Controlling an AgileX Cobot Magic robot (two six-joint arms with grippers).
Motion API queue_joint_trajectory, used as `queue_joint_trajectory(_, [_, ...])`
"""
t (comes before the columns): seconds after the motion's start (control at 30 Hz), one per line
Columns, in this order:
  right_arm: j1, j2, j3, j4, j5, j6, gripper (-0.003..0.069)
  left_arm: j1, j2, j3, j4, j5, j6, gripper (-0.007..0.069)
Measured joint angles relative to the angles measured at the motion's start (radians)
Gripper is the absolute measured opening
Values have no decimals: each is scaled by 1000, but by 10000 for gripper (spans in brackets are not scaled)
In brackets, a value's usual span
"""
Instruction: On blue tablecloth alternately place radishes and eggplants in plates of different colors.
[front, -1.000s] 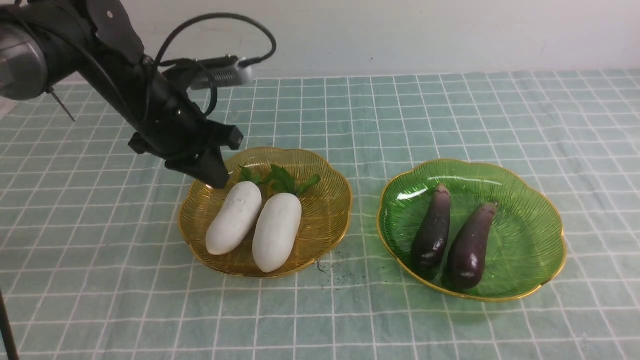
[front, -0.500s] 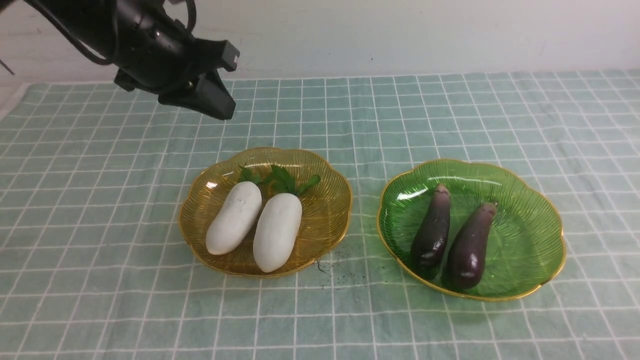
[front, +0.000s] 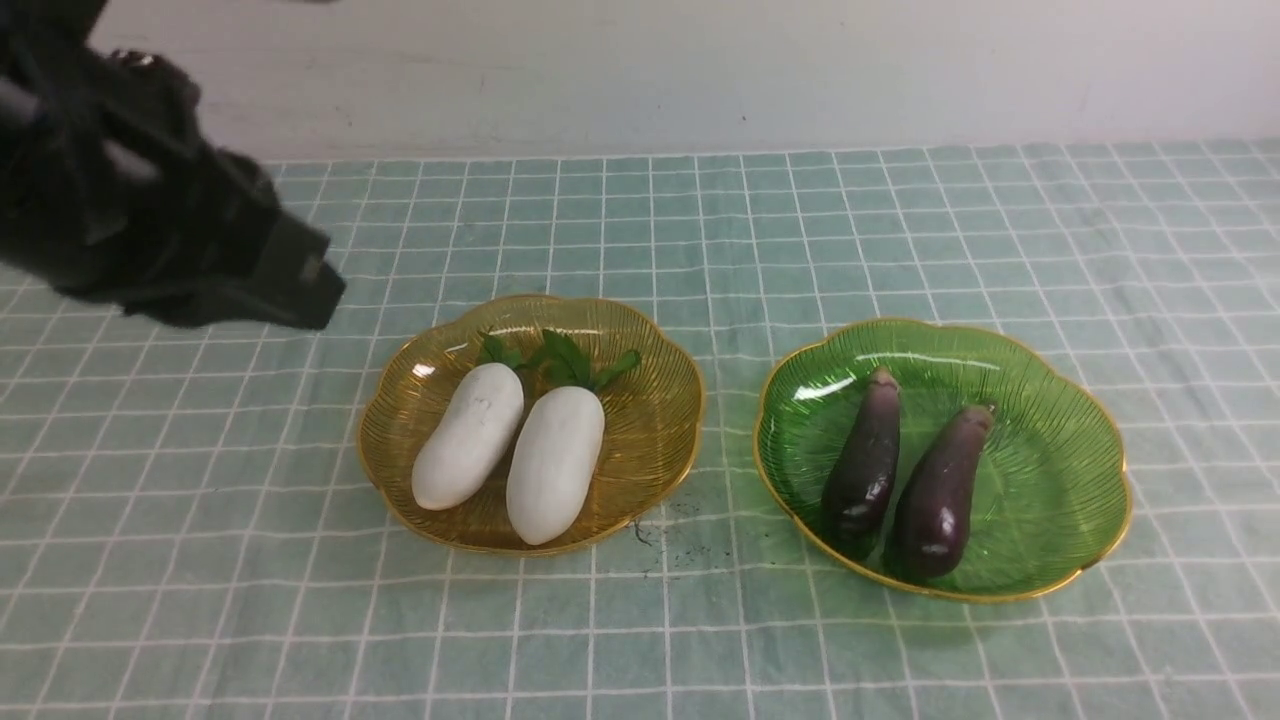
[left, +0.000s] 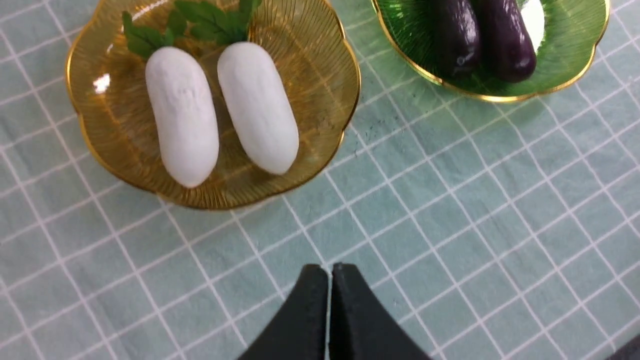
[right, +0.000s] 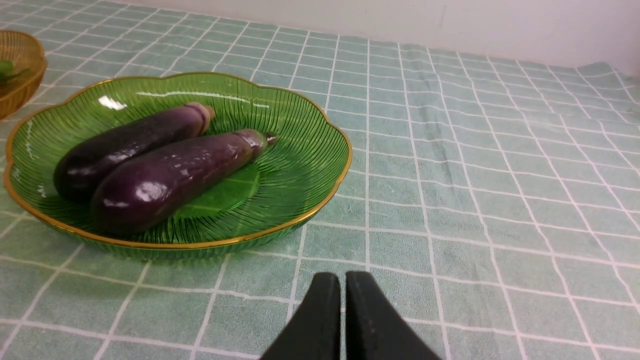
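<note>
Now radishes in amber plate — well apart from left claw, pressed together, empty.

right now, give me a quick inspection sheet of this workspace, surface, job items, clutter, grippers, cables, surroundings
surface: blue tablecloth with white grid lines, slightly wrinkled; small dark specks on it between the two plates
job's things: two radishes side by side in the amber plate, leaves at the far end; two eggplants side by side in the green plate
clutter: nothing seen apart from the specks
grippers: left gripper shut and empty, above bare cloth near the amber plate; right gripper shut and empty, low over the cloth beside the green plate
cables: nothing seen
surroundings: plain pale wall behind the table
</note>
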Motion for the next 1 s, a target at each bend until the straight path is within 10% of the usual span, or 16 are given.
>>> queue_joint_trajectory(0.47, [0,0,0,0,0,12,12,0,-501,618,-100,-677,0,-8])
queue_joint_trajectory(1.0, [0,0,0,0,0,17,12,0,-574,692,-111,-697,0,-8])
